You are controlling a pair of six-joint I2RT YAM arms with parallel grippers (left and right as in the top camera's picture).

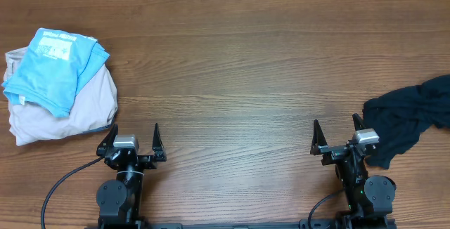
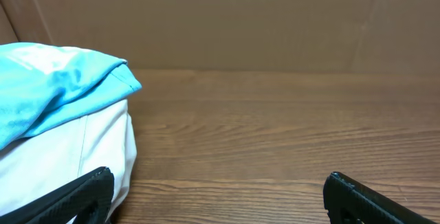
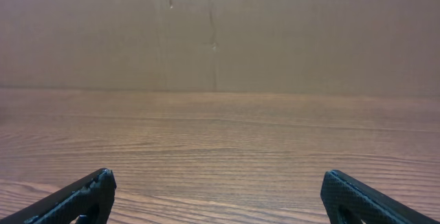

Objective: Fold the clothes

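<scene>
At the near edge of the wooden worktop (image 1: pixel 232 67), both arms sat low and pointed toward the far edge. The left end effector (image 1: pixel 133 133) was spread wide and held nothing; only bare wood lay between its two black fingers (image 2: pixel 79 195). The right end effector (image 1: pixel 335 126) was spread wide as well and also held nothing.

Just beside the right arm, at the right edge of the worktop, a dark navy garment (image 1: pixel 411 113) lay crumpled and unfolded. From above I could not tell if it touched the arm.

Just beyond the left end effector and slightly to its left, at the left edge, a beige garment (image 1: pixel 81 109) lay in a soft heap. A light blue shirt (image 1: pixel 53 64) rested folded on top of it, with a pale print facing up. The middle of the worktop separated these two from the dark garment.

Behind the far edge stood a plain cardboard wall (image 2: pixel 275 25).
</scene>
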